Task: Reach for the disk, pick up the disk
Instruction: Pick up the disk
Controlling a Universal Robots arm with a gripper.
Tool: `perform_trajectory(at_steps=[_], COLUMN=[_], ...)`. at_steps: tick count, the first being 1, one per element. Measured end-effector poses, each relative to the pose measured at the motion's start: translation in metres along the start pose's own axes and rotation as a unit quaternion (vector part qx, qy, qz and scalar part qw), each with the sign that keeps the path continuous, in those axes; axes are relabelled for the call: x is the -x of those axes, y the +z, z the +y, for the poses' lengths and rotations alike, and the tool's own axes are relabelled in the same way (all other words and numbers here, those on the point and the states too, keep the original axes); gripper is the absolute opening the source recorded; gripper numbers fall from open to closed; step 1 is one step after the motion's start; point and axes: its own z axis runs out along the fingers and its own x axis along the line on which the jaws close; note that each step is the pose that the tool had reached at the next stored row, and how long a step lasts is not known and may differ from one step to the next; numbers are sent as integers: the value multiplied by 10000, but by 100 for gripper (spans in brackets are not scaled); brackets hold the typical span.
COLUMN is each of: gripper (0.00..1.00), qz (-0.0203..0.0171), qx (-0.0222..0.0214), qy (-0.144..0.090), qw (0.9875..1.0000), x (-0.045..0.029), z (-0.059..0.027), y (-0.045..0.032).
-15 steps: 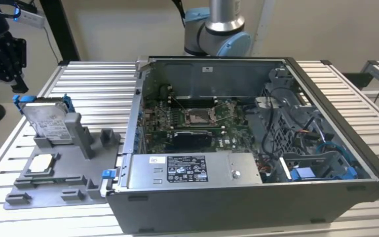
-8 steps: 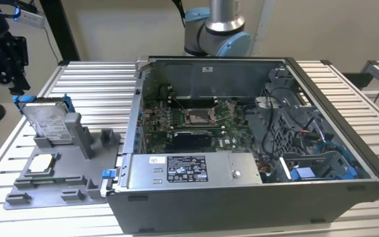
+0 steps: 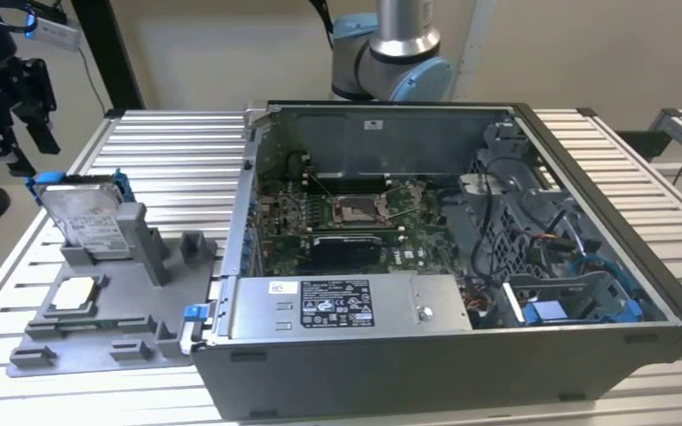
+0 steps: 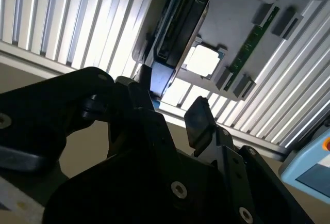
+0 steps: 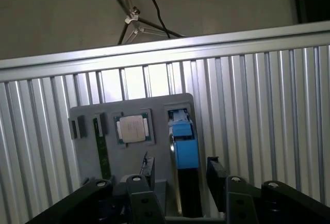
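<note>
Exterior view: counter (image 3: pixel 163 151), open PC case (image 3: pixel 436 382), grey holder (image 3: pixel 92 342) on the exterior view's left of it. The disk (image 3: pixel 86 217) stands on edge in a holder slot. The hand (image 3: pixel 31 146) hangs above it, apart, fingers wide, empty. The disk is likely stiff, dense, smooth and shock-sensitive; grip the flat faces near the blue-framed top edge.

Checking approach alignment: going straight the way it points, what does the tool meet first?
Probably the disk, at its blue-bracketed top edge: in the first wrist view it lies in line with the open tool, upright in the grey holder. Depth is unclear; the exterior view shows a gap.
</note>
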Motion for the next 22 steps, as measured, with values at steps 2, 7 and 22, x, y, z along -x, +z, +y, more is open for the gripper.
perform_trajectory(at_steps=[2,7,22], gripper=[100,100,100], qz=[0,-2,-7], qx=[0,-11,-16], qy=[0,-61,-283], qw=[10000,10000,9996], x=[0,0,4], z=[1,1,5], y=[0,2,192])
